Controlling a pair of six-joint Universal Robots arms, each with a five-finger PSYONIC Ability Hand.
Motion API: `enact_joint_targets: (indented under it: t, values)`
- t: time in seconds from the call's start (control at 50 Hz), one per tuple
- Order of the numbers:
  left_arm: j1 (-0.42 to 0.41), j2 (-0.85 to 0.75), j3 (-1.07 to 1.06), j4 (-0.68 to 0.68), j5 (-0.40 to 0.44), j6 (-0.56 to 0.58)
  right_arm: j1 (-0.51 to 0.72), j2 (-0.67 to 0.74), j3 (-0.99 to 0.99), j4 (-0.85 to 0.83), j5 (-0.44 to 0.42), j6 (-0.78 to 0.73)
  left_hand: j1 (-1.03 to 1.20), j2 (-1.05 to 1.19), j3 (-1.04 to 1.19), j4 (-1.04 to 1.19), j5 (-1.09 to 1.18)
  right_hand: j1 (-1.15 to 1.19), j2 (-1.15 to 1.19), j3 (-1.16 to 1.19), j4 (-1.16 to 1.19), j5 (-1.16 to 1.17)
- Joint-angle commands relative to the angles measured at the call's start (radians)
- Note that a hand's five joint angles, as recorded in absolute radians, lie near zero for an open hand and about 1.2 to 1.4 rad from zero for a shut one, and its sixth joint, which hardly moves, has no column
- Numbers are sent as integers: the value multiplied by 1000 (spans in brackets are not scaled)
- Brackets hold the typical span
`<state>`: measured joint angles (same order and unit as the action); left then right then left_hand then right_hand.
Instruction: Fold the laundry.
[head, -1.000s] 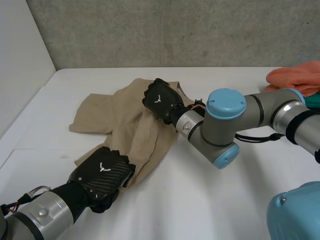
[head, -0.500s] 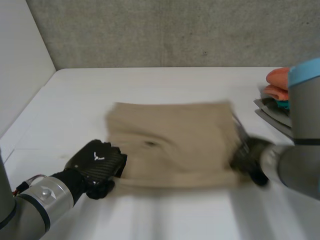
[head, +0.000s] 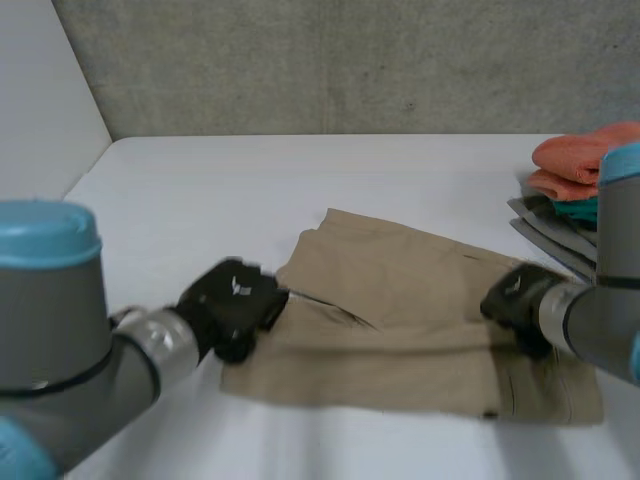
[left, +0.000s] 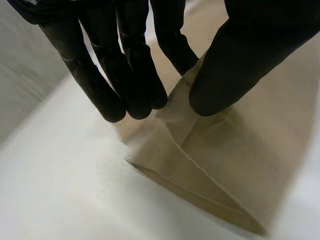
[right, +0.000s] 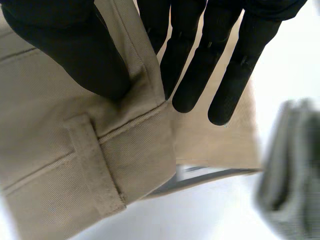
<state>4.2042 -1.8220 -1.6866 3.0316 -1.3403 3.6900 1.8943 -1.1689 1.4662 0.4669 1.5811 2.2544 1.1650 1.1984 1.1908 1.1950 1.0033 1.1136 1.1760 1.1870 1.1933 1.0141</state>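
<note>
Tan trousers (head: 400, 335), spread on counter (head: 250, 180). Left hand (head: 232, 305) pinches one end between fingers and thumb; right hand (head: 518, 297) likewise pinches the waistband. Best handled taut, both ends lifted evenly.

Soft, even light falls from above on the white desk (head: 400, 165), which is bright without glare. The cloth (head: 400, 310) throws only a thin dark shadow under its lifted edge; beyond the cloth the grey wall (head: 330, 60) is dimmer.
</note>
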Motion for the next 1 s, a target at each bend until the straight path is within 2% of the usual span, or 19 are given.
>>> enact_joint_targets:
  t: [0.02,0.04,0.1,0.12,0.2,0.26,0.4,0.5,0.66,0.74,0.8,0.94,1.0]
  values:
    - [23,-125,345,234,-72,42,25,17,-256,-272,10,39,231,198,205,201,218,283,220,209,203,208]
    - [37,-125,431,295,-95,25,41,14,-324,-362,10,42,231,198,205,201,218,283,220,209,203,208]
    - [51,-120,551,363,-120,-34,57,5,-414,-526,4,50,231,198,205,201,218,283,220,209,203,208]
    - [59,-118,620,401,-122,-86,65,-11,-458,-639,-3,63,231,198,205,201,218,283,220,209,203,208]
    - [91,-92,750,443,-123,-221,91,-64,-491,-860,-13,134,231,198,205,201,218,283,220,209,203,208]
    - [109,-82,778,449,-119,-287,103,-86,-487,-925,-13,175,231,198,205,201,218,283,220,209,203,208]
    - [151,-80,765,423,-73,-329,137,-69,-472,-828,-10,206,231,198,205,201,218,283,220,209,203,208]
    - [178,-82,644,397,-53,-335,157,-37,-423,-754,-10,209,231,198,205,201,218,283,220,209,203,208]
    - [212,-82,296,401,-16,-331,152,72,-247,-754,-12,211,231,198,205,201,218,283,220,209,203,208]
    - [215,-102,90,424,58,-300,131,159,-120,-757,-15,206,231,198,205,201,218,283,220,209,203,208]
    - [221,-103,12,426,95,-263,124,183,-61,-749,-9,205,231,198,205,201,218,283,220,209,203,208]
    - [244,-54,-130,351,153,-174,114,118,81,-706,-15,203,231,198,205,201,218,283,220,209,203,208]
    - [241,-8,-166,261,159,-128,109,42,114,-589,-30,169,231,198,205,201,218,283,220,209,203,208]
